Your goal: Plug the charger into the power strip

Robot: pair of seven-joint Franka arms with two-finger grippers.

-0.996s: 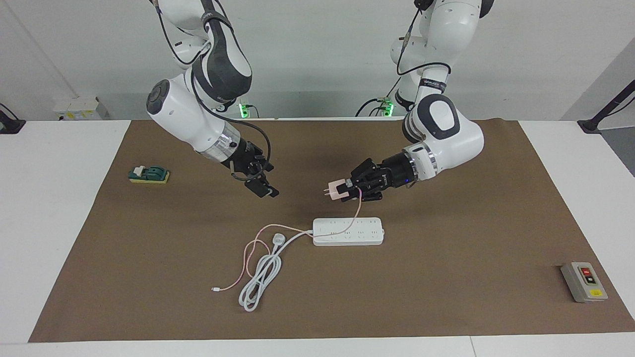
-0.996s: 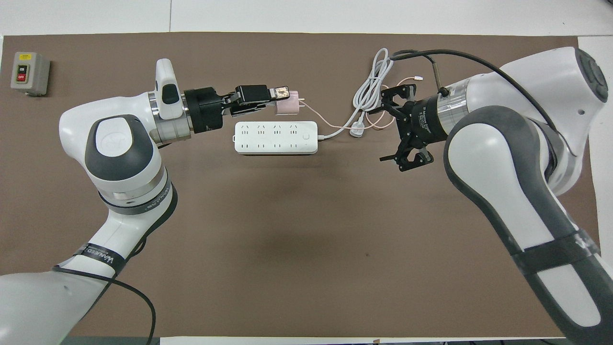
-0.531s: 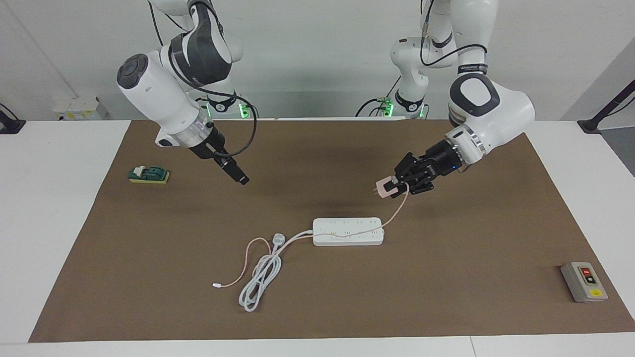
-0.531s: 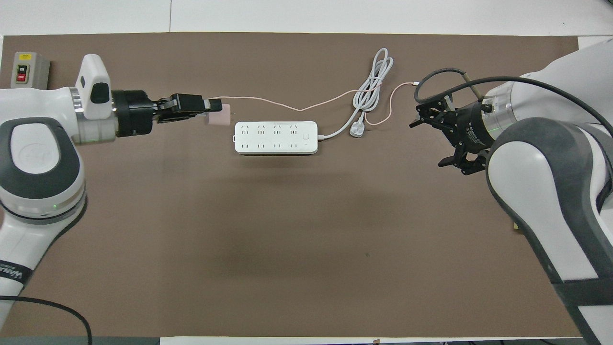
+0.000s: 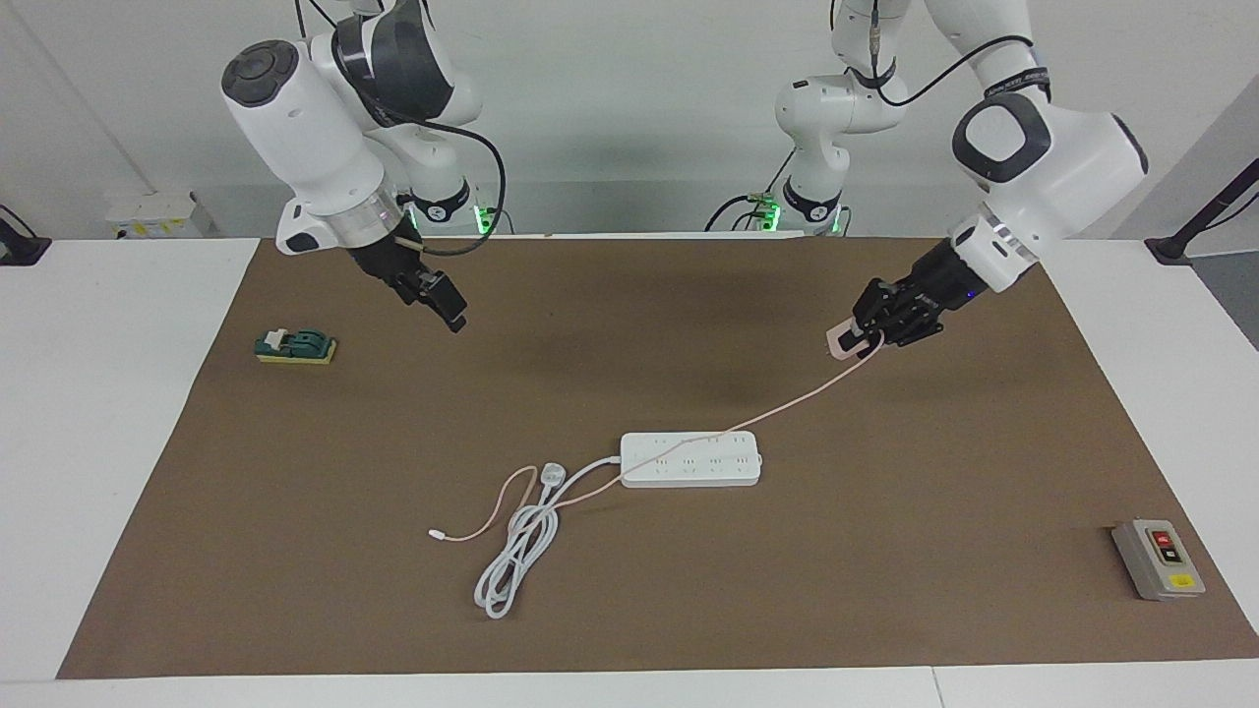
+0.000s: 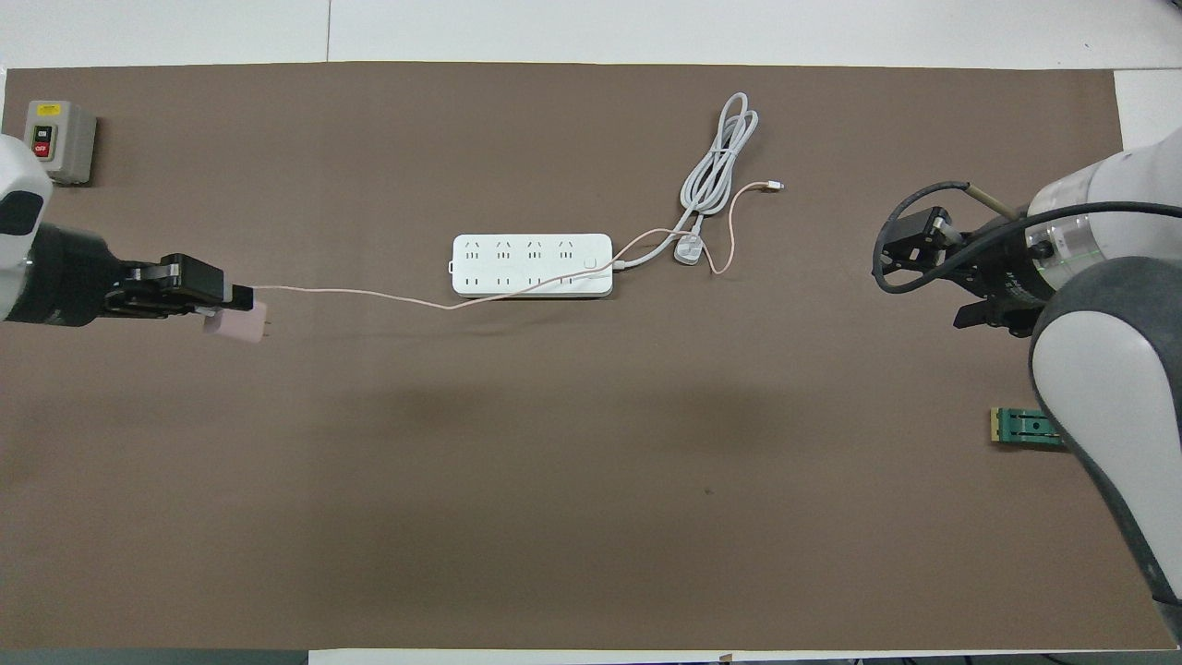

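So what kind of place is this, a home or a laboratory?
Most likely a robot laboratory, not a home: two white robot arms stand at a white table with a brown mat, and a grey button box lies among the test items.

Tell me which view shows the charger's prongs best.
Overhead view: the charger, held up in the shut left gripper, shows its prongs sticking out sideways toward the power strip. Facing view shows the charger only as a small pink block; prongs unclear.
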